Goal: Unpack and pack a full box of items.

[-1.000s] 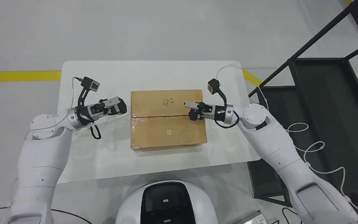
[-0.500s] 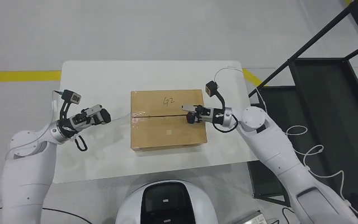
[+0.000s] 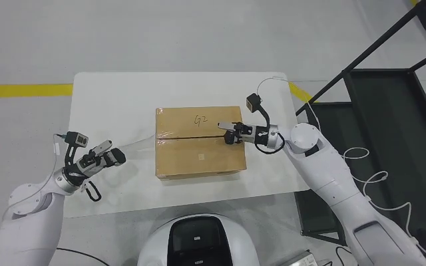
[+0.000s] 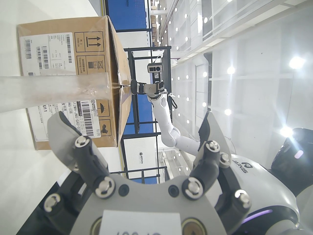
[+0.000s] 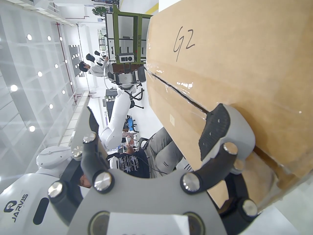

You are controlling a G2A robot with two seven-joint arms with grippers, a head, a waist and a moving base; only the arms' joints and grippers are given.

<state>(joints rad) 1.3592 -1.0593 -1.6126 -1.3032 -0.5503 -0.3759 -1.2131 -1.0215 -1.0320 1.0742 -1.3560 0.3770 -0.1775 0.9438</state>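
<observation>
Box [image 3: 200,141] flaps closed. Left wrist view clearly shows tape strip [image 4: 53,90] peeled off the seam, faint in top view. Left gripper [image 4: 134,118] and right gripper [image 5: 154,116] both spread wide, holding nothing.

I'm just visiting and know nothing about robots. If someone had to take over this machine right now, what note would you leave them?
Left hand: open, beside the cardboard box on the robot's left, above the white table. A strip of clear tape stretches from the box's seam past it; I cannot tell whether it sticks to a finger.
Right hand: open, one finger lying on the box top by the seam.
Done: tape partly lifted off.
Left: flaps lie closed; open, unpack, repack.
</observation>
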